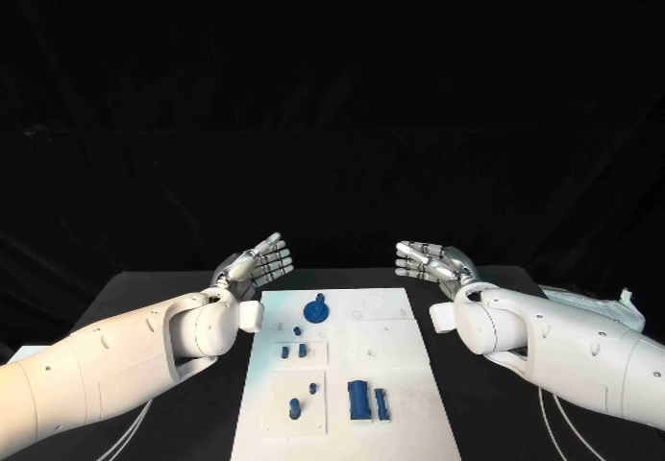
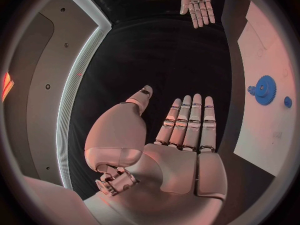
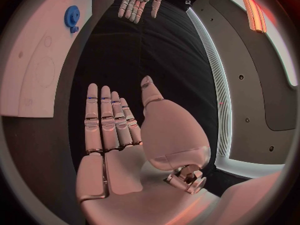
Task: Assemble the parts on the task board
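from the head view: the task board [image 1: 395, 384] lies lengthwise on the black desk [image 1: 138, 298], its long axis running away from the robot, between the two arms; the left robot hand [image 1: 255, 264] hangs beyond the board's far left corner, palm sideways, fingers spread and straight, holding nothing; the right robot hand [image 1: 432, 262] hangs beyond the far right corner, fingers apart and a little curled, also holding nothing; both are raised, well apart from every part; the blue gear [image 1: 317, 309] sits at the far end, left of the board's midline, so it lies nearer the left robot hand, back toward the robot and inward from it; the small blue pegs [image 1: 292, 351] lie in the middle on the left side; the two long blue blocks [image 1: 367, 400] lie at the near end, their long axes along the board's, well behind both hands.

from the left wrist view: the left robot hand [image 2: 184, 135] shows an open palm with straight fingers side by side, nothing in it; the blue gear [image 2: 265, 89] lies off to the finger side, on the board's edge strip; the right robot hand [image 2: 198, 2] faces it across the desk.

from the right wrist view: the right robot hand [image 3: 122, 130] is likewise flat and bare; the blue gear [image 3: 72, 18] lies farther off, across the board; judged so, the left arm has the shorter reach to the gear.
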{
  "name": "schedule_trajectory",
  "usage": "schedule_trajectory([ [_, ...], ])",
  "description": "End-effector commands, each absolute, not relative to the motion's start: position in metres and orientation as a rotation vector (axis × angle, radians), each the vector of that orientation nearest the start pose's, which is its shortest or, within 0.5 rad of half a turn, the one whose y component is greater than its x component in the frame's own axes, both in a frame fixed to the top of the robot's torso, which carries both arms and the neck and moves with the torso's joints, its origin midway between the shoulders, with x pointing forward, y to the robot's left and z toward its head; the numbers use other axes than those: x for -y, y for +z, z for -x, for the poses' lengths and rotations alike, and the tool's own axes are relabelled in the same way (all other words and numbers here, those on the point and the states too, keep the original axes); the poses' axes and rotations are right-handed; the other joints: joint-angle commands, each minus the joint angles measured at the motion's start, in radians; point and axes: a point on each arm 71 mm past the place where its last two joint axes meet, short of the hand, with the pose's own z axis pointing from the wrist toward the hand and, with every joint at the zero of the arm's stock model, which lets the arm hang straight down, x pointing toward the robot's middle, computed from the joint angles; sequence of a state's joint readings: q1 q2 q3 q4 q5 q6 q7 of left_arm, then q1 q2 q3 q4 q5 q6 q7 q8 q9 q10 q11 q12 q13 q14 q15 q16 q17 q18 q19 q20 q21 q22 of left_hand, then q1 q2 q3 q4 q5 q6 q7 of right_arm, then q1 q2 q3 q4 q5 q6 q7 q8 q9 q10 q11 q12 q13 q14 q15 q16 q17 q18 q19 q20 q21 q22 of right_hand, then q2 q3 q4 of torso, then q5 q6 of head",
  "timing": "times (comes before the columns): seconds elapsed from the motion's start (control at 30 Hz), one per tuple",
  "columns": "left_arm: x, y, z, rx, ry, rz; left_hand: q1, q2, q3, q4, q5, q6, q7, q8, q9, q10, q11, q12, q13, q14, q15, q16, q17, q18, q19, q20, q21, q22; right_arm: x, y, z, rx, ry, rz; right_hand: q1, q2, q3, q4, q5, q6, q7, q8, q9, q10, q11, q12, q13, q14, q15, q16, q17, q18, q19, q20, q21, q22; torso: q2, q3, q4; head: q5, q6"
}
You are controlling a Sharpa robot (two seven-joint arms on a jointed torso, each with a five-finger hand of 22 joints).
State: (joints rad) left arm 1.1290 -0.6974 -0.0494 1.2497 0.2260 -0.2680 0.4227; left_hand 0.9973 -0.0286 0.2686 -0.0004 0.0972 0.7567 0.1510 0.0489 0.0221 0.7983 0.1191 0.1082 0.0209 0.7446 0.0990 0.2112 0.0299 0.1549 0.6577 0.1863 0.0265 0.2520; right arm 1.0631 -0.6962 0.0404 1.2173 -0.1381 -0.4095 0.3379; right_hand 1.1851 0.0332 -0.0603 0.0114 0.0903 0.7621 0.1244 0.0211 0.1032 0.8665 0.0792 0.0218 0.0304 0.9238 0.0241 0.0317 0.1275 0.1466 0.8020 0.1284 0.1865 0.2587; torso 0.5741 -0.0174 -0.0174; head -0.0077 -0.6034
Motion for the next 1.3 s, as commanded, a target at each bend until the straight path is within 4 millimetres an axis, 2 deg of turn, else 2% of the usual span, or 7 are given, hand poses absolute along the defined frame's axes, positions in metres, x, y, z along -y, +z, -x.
schedule_trajectory([
  [0.03, -0.219, -0.237, -0.517, -1.299, -1.432, 1.396, -0.330, 0.029, -0.089, 0.000, -0.097, -0.250, -0.050, -0.049, -0.022, -0.264, -0.040, -0.035, -0.021, -0.246, -0.099, -0.070, -0.030, -0.052, -0.217, -0.062, -0.027, -0.083, 0.227, -0.240, -0.517, -1.336, 1.239, -1.175, -0.380, -0.033, 0.060, -0.011, -0.090, -0.244, -0.040, -0.021, -0.033, -0.278, -0.079, -0.022, -0.030, -0.296, -0.024, -0.032, -0.041, -0.044, -0.257, -0.041, -0.060, -0.083, -0.025, 0.0147, 0.0147, 0.006, 0.003],
  [0.13, -0.214, -0.237, -0.509, -1.293, -1.396, 1.371, -0.397, 0.029, -0.107, 0.000, -0.097, -0.301, -0.060, -0.049, -0.022, -0.318, -0.048, -0.108, -0.021, -0.297, -0.099, -0.084, -0.030, -0.057, -0.262, -0.075, -0.027, -0.100, 0.219, -0.237, -0.506, -1.305, 1.242, -1.182, -0.473, -0.033, 0.060, -0.011, -0.090, -0.305, -0.050, -0.021, -0.103, -0.346, -0.079, -0.022, -0.030, -0.369, -0.024, -0.032, -0.051, -0.055, -0.320, -0.051, -0.074, -0.103, -0.030, 0.0174, 0.0174, 0.008, 0.003],
  [0.17, -0.212, -0.236, -0.504, -1.289, -1.374, 1.354, -0.436, 0.029, -0.117, 0.000, -0.097, -0.331, -0.066, -0.049, -0.022, -0.349, -0.119, -0.108, -0.021, -0.326, -0.099, -0.092, -0.030, -0.065, -0.288, -0.082, -0.027, -0.110, 0.214, -0.235, -0.499, -1.287, 1.242, -1.187, -0.519, -0.033, 0.060, -0.011, -0.090, -0.334, -0.124, -0.021, -0.103, -0.379, -0.079, -0.022, -0.030, -0.405, -0.024, -0.032, -0.056, -0.055, -0.351, -0.056, -0.082, -0.113, -0.030, 0.0174, 0.0174, 0.008, 0.003],
  [0.4, -0.199, -0.230, -0.479, -1.252, -1.280, 1.267, -0.571, 0.029, -0.153, 0.000, -0.097, -0.432, -0.151, -0.049, -0.022, -0.457, -0.119, -0.108, -0.021, -0.426, -0.099, -0.120, -0.030, -0.079, -0.376, -0.107, -0.027, -0.144, 0.197, -0.227, -0.471, -1.233, 1.234, -1.204, -0.678, -0.033, 0.060, -0.011, -0.090, -0.436, -0.124, -0.021, -0.103, -0.496, -0.079, -0.022, -0.030, -0.529, -0.024, -0.032, -0.127, -0.073, -0.459, -0.128, -0.107, -0.148, -0.030, 0.0174, 0.0174, 0.008, 0.003],
  [0.43, -0.198, -0.230, -0.476, -1.247, -1.271, 1.258, -0.587, 0.029, -0.158, 0.000, -0.097, -0.445, -0.151, -0.049, -0.022, -0.470, -0.119, -0.108, -0.021, -0.439, -0.099, -0.124, -0.030, -0.078, -0.387, -0.110, -0.027, -0.148, 0.196, -0.226, -0.469, -1.228, 1.233, -1.205, -0.698, -0.033, 0.060, -0.011, -0.090, -0.449, -0.124, -0.021, -0.103, -0.511, -0.079, -0.022, -0.030, -0.544, -0.024, -0.032, -0.127, -0.147, -0.472, -0.128, -0.109, -0.152, -0.030, 0.0174, 0.0174, 0.008, 0.003],
  [0.5, -0.196, -0.227, -0.470, -1.235, -1.253, 1.237, -0.624, 0.029, -0.168, 0.000, -0.097, -0.473, -0.151, -0.049, -0.022, -0.500, -0.119, -0.108, -0.021, -0.466, -0.099, -0.132, -0.030, -0.155, -0.412, -0.186, -0.027, -0.158, 0.194, -0.225, -0.464, -1.221, 1.230, -1.208, -0.741, -0.033, 0.060, -0.011, -0.090, -0.477, -0.124, -0.021, -0.103, -0.543, -0.079, -0.022, -0.030, -0.578, -0.024, -0.032, -0.127, -0.147, -0.502, -0.128, -0.187, -0.162, -0.030, 0.0174, 0.0174, 0.008, 0.003],
  [1.3, -0.192, -0.224, -0.462, -1.218, -1.229, 1.209, -0.859, 0.029, -0.269, 0.000, -0.097, -0.653, -0.151, -0.049, -0.022, -0.689, -0.119, -0.108, -0.021, -0.643, -0.099, -0.211, -0.030, -0.155, -0.567, -0.186, -0.027, -0.252, 0.192, -0.224, -0.462, -1.218, 1.229, -1.209, -1.022, -0.033, 0.060, -0.011, -0.090, -0.658, -0.124, -0.021, -0.103, -0.748, -0.079, -0.022, -0.030, -0.798, -0.024, -0.032, -0.127, -0.147, -0.692, -0.128, -0.187, -0.259, -0.030, 0.0174, 0.0174, 0.008, 0.003],
])
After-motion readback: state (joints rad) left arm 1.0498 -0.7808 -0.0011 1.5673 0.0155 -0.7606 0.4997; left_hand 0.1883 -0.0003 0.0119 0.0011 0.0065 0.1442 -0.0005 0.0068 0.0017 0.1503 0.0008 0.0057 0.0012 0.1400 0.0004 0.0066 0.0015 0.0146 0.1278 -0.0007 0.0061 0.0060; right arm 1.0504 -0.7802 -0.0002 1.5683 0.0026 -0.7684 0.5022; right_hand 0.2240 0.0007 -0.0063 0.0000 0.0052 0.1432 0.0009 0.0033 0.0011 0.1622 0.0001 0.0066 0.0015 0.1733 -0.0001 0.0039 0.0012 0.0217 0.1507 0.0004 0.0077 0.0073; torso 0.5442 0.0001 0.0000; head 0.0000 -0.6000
